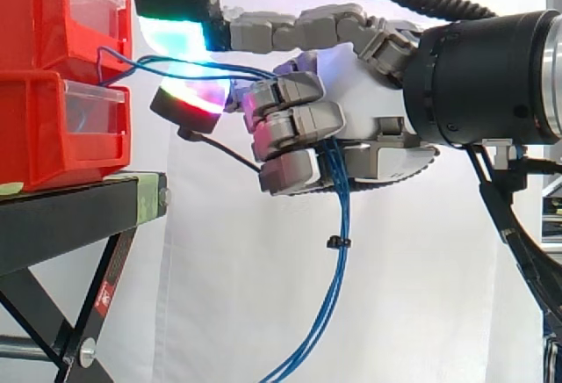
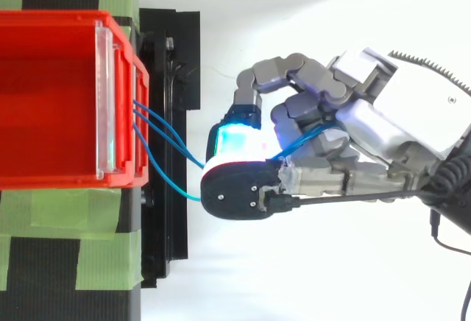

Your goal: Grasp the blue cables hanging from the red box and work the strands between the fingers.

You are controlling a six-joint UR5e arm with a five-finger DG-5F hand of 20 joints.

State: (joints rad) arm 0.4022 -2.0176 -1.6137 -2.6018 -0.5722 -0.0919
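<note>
Thin blue cables (image 1: 176, 68) run from the front of the lower red box to my hand (image 1: 369, 102), which sits just right of the boxes. My fingers are curled round the strands, and the cables drop below the palm in a long bundle (image 1: 334, 286) tied by a small black clip. From above, the blue cables (image 2: 165, 144) leave the red box (image 2: 51, 93) and pass under a glowing fingertip (image 2: 235, 144) into the hand (image 2: 353, 137). One finger is stretched out straight above the strands toward the box.
Two red bins are stacked on a black stand (image 1: 70, 216) with a crossed leg frame. Green tape strips (image 2: 103, 251) mark the stand top. A white curtain hangs behind.
</note>
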